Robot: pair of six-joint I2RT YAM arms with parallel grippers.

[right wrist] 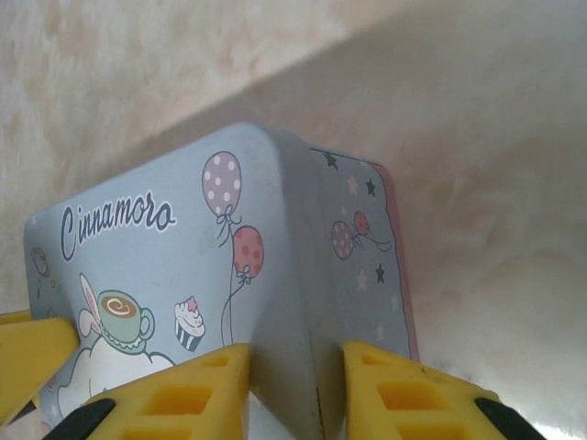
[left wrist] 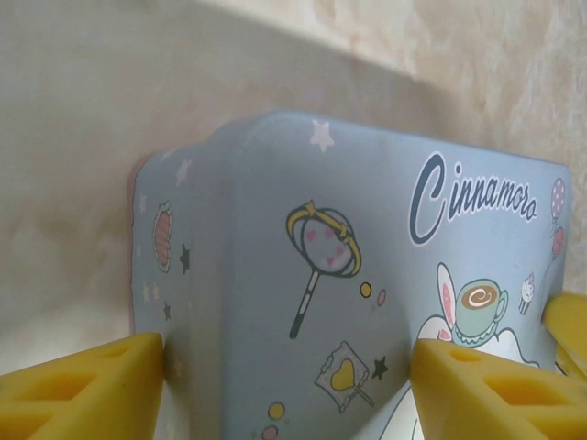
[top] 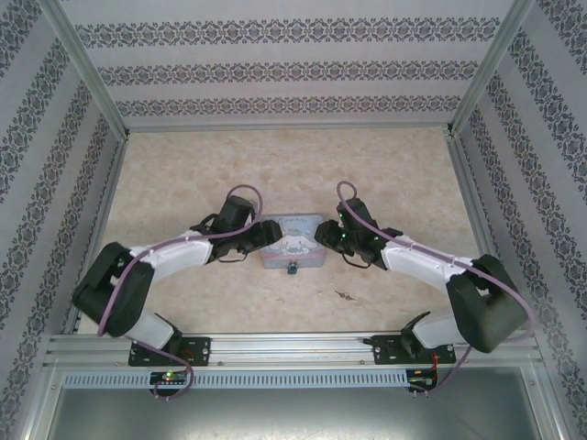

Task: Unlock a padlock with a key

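- table (top: 183, 174): pale marbled top across the overhead view
- tin (top: 295, 236): blue, at centre, between both grippers
- left gripper (top: 269, 235): fingers (left wrist: 83, 390) spread wide astride a tin corner; I can't tell if they clamp
- right gripper (top: 323, 235): fingers (right wrist: 183, 394) narrower, astride the other corner; same doubt
- padlock (top: 293, 268): at the tin's lower edge
- key (top: 346, 295): on the table, lower right of the tin, apart from it

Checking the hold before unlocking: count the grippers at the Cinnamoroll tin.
2. The left gripper straddles the left end of the Cinnamoroll tin; the right gripper straddles its right end. Both arms are in full view.
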